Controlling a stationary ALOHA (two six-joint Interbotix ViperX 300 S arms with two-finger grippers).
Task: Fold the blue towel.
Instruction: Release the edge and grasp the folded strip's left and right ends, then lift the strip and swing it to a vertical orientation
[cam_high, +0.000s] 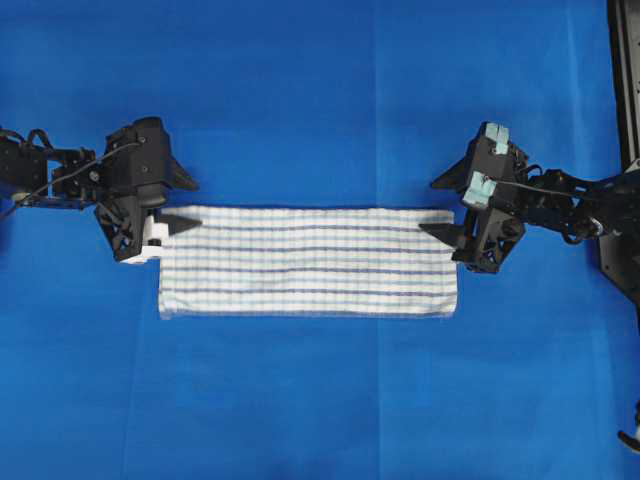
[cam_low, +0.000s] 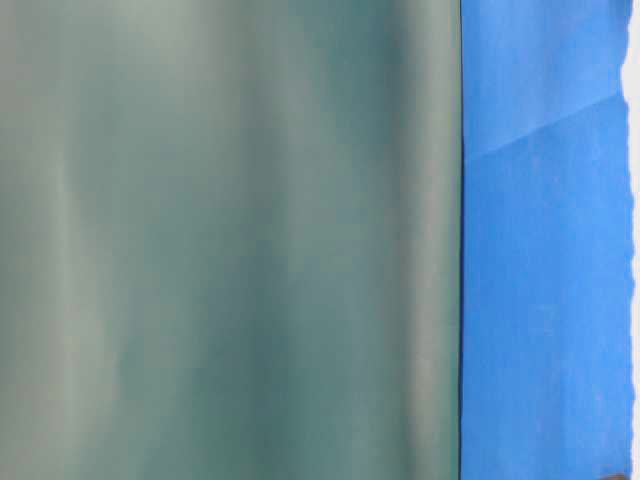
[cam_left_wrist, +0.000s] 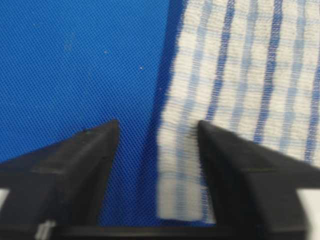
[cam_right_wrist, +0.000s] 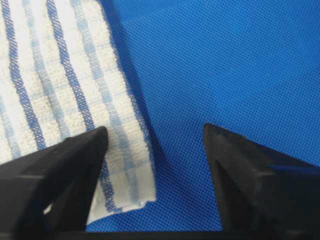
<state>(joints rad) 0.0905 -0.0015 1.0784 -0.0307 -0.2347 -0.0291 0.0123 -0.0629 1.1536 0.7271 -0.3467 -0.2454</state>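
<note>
The blue towel (cam_high: 308, 262), white with thin dark and light blue stripes, lies flat as a long folded band across the middle of the table. My left gripper (cam_high: 195, 204) is at its far left corner, my right gripper (cam_high: 428, 207) at its far right corner. In the left wrist view the towel (cam_left_wrist: 240, 75) has its corner between the spread jaws of the left gripper (cam_left_wrist: 159, 130), against the right finger. In the right wrist view the towel (cam_right_wrist: 55, 75) has its corner beside the left finger of the right gripper (cam_right_wrist: 155, 131). Both grippers stand open.
A plain blue table covering (cam_high: 320, 90) spreads under everything. A black frame (cam_high: 625, 80) runs along the right edge. The table-level view is mostly filled by a blurred grey-green surface (cam_low: 230, 240), with blue cloth (cam_low: 545, 250) at its right.
</note>
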